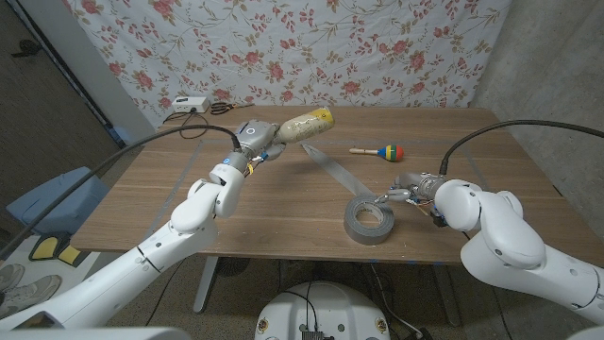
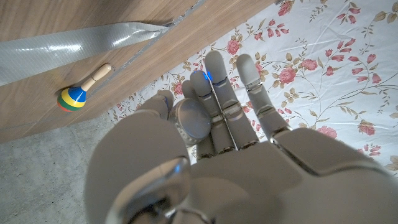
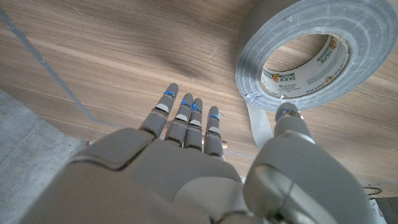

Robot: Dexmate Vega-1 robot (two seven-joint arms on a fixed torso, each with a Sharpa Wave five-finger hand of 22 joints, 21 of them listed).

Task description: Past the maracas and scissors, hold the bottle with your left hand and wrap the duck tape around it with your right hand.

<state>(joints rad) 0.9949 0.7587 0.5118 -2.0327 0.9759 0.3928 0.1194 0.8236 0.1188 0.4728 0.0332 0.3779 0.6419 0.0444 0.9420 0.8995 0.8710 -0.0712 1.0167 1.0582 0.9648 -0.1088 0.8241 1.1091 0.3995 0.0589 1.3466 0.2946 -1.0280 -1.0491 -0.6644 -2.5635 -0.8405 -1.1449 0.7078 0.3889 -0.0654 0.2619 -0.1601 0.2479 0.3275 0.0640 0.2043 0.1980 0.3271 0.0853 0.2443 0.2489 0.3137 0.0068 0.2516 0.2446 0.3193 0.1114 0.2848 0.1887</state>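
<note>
Head view, left hand: the left hand [image 1: 253, 138] grips the bottle [image 1: 304, 127] near the counter's [image 1: 283, 212] far edge, lifted off it.
Head view, tape: a grey strip [image 1: 332, 173] runs from below the bottle to the duct tape roll [image 1: 369, 222], which lies flat just beside the right hand [image 1: 408, 189].
Head view, open room: the grey strip crosses the wood between the hands; a maraca [image 1: 381, 151] lies beyond the right hand.
Left wrist view: the fingers [image 2: 214, 102] curl around the bottle's cap [image 2: 193, 117]; the maraca [image 2: 79, 91] lies near the counter edge.
Right wrist view: the right hand's [image 3: 193, 134] fingers [image 3: 186, 121] are spread and hold nothing; the thumb [image 3: 289, 121] touches the roll's [image 3: 314, 53] rim.
</note>
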